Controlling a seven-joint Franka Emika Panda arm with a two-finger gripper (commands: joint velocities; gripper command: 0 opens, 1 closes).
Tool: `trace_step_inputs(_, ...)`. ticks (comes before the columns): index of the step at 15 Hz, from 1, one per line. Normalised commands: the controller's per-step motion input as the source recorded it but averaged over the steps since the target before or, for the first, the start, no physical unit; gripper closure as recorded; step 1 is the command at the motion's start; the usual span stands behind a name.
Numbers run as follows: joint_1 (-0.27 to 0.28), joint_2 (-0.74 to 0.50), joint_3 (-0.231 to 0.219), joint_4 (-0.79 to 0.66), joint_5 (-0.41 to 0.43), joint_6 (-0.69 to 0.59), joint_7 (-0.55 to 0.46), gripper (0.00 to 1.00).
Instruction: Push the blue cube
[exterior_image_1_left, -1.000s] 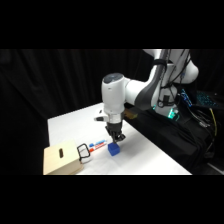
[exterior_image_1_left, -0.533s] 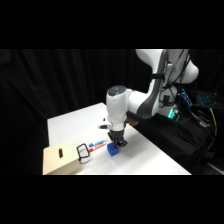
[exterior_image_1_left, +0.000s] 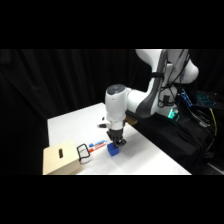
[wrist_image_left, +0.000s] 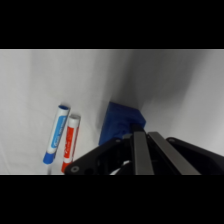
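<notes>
Gripper (exterior_image_1_left: 116, 142) of the white Franka arm is being held low over the white table (exterior_image_1_left: 150, 155), right at the small solid bright-blue cube (exterior_image_1_left: 113, 149). In the wrist view the two grey fingers (wrist_image_left: 141, 150) are lying side by side with no gap showing, so they are being kept together, and nothing is being held between them. Their tips are seen against the blue cube's (wrist_image_left: 119, 125) near face, and contact is judged likely, though it cannot be confirmed.

The cube is sitting on the bare table top. Just beside the cube, on the side facing the tan box, two marker pens are lying parallel to each other: one white with a blue label (wrist_image_left: 56, 134) and one white with a red label (wrist_image_left: 70, 142). Beyond the pens from the cube, a small black wire clip (exterior_image_1_left: 83, 152) is resting against a tan wooden box with a dark slot (exterior_image_1_left: 60, 159), well apart from the cube.

The step in hand is judged to be the start of the push, with the closed fingers being set against the cube. The next move is expected to call for a level sweep with the tips kept at table height, so that the cube is slid and not ridden over. A heading away from the pens is judged wise, since they are lying close enough to the cube to be knocked.
</notes>
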Motion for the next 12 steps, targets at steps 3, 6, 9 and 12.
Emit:
trace_step_inputs(3, -0.136, -0.4, 0.087, 0.02, 0.162, -0.44, -0.24, 1.0)
trace_step_inputs(6, -0.142, -0.37, 0.064, 0.09, 0.183, -0.48, -0.27, 1.0)
trace_step_inputs(9, -0.123, -0.25, 0.025, 0.17, 0.174, -0.51, -0.25, 0.66)
trace_step_inputs(12, -0.091, -0.17, -0.009, 0.18, 0.135, -0.41, -0.2, 0.39)
